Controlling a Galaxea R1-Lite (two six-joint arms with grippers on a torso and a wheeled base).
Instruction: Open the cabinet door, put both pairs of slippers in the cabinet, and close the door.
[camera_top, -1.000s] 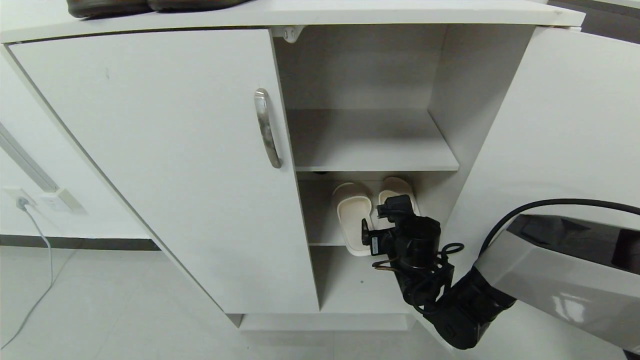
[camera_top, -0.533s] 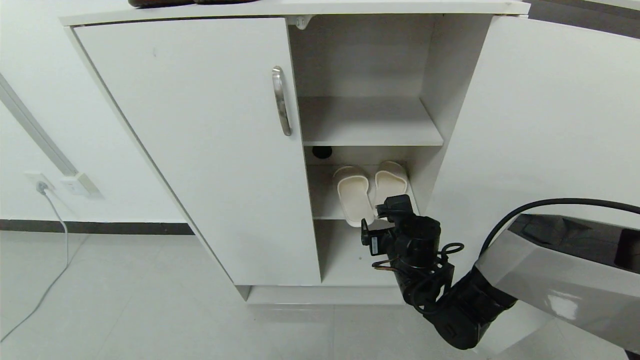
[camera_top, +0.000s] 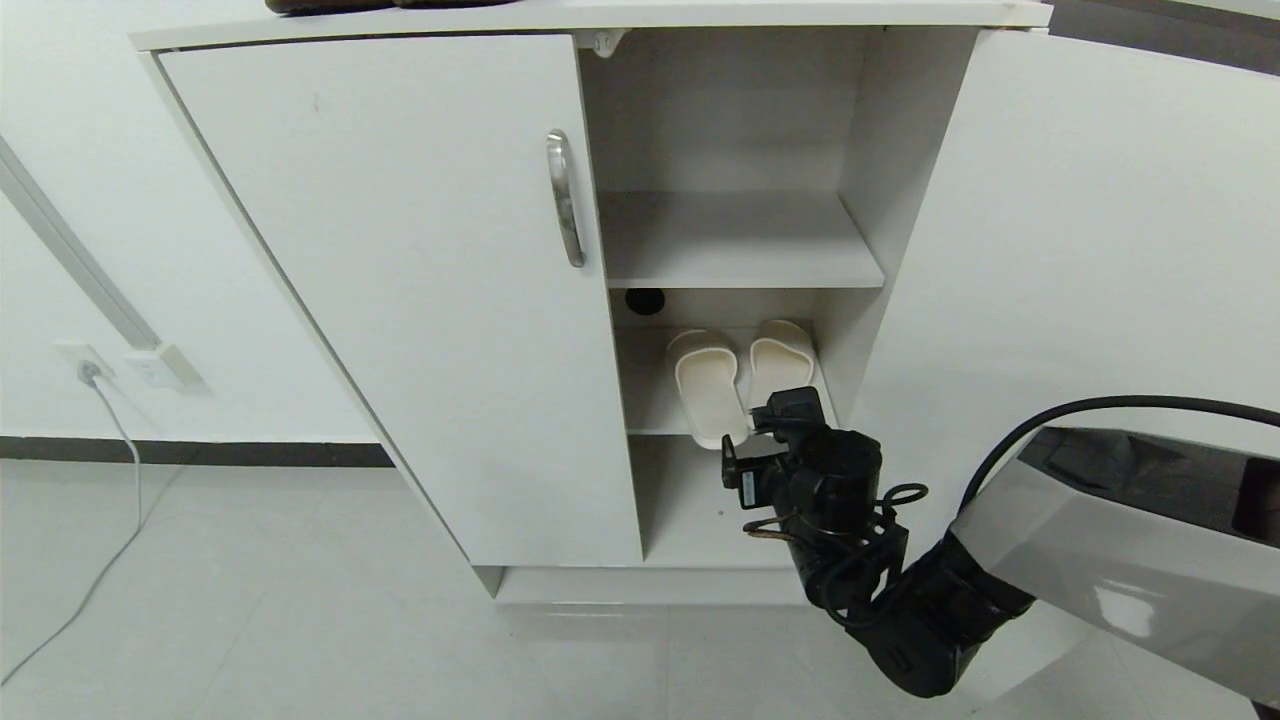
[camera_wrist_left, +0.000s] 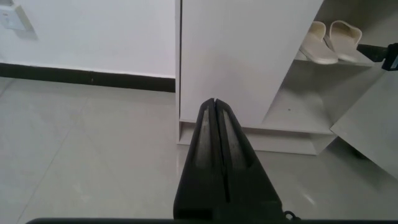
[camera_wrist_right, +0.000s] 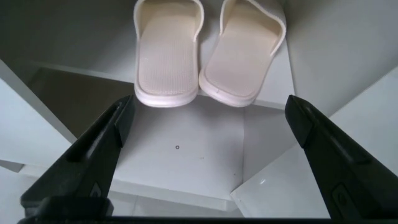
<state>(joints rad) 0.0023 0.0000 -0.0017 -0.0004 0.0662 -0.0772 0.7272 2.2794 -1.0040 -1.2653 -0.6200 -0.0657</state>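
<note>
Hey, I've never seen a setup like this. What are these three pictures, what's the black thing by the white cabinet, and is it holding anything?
This is a two-armed robot, photographed by its own cameras. The wide picture comes from its head, looking down at a white cabinet whose right door stands open. The black thing is its right arm; the right gripper, a two-fingered clamp, is open and holds nothing. The close picture comes from that wrist, facing a pair of cream slippers on the lower shelf. The third comes from the left wrist: the left gripper is shut, empty, above the floor before the cabinet. Dark shapes on the cabinet's top, cut by the picture's edge, may be the second pair.
</note>
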